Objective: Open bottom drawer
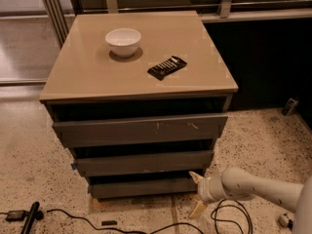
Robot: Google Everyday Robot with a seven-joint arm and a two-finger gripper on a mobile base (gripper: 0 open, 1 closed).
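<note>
The bottom drawer [141, 186] is the narrowest and lowest of three dark grey fronts under the tan cabinet top. It looks shut or nearly so. My gripper [197, 194] is at the drawer's right end, close to the floor, on a white arm coming in from the lower right. Its two pale fingers [196, 178] are spread one above the other, with the upper one by the drawer's right corner and the lower one near the floor. It holds nothing.
The widest top drawer front [141, 129] has pale scratches; the middle front [144, 162] sits below it. A white bowl [123, 41] and a dark snack bar [167, 67] lie on the cabinet top [87, 77]. Black cables [68, 218] run across the speckled floor.
</note>
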